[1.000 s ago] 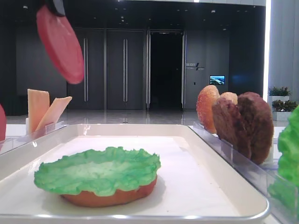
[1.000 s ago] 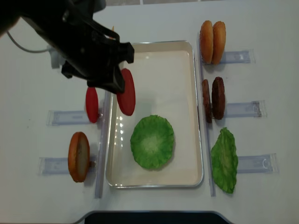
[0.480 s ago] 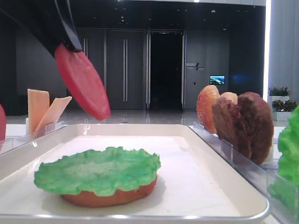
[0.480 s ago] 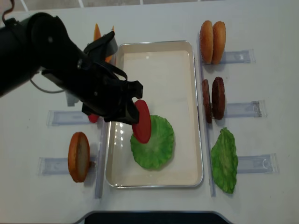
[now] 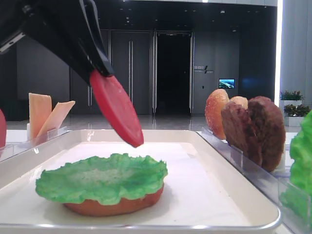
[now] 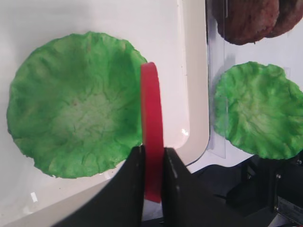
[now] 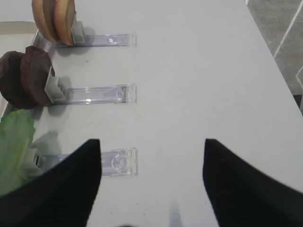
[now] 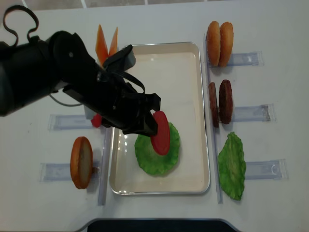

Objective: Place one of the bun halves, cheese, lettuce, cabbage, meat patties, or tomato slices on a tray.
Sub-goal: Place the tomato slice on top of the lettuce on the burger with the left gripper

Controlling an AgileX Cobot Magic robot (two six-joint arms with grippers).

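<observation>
**Tomato slice held on its edge above the lettuce**

The tray (image 8: 199, 111) is the largest thing here, white with a raised glossy rim, and it lies in the middle of the table (image 8: 270, 203). On its near part rests a lettuce (image 8: 149, 162) leaf spread over a bun half (image 5: 114, 207), whose brown edge shows under the green in the low view.

The left gripper (image 8: 148, 124) reaches over the tray from the left side. Its fingers (image 6: 176, 163) are pressed on the two flat faces of a tomato slice (image 5: 116, 108), near the rim of the disc. The slice hangs tilted, with its lower edge above the lettuce and not touching it.

The slice looks stiff and light, I think, because it keeps its flat shape while held by one edge only. Its matte surface should give fair grip, but a hold so near the rim may let it swing or slip. Taking it by the two faces seems the proper way.

The right gripper (image 7: 151, 189) is apart from all this, its dark fingers spread wide over bare table and holding nothing, near the clear holders (image 7: 118, 161).

Smaller things wait outside the tray: the meat patties (image 8: 219, 102), three bun halves (image 8: 219, 43) and the cheese (image 8: 106, 41).
</observation>
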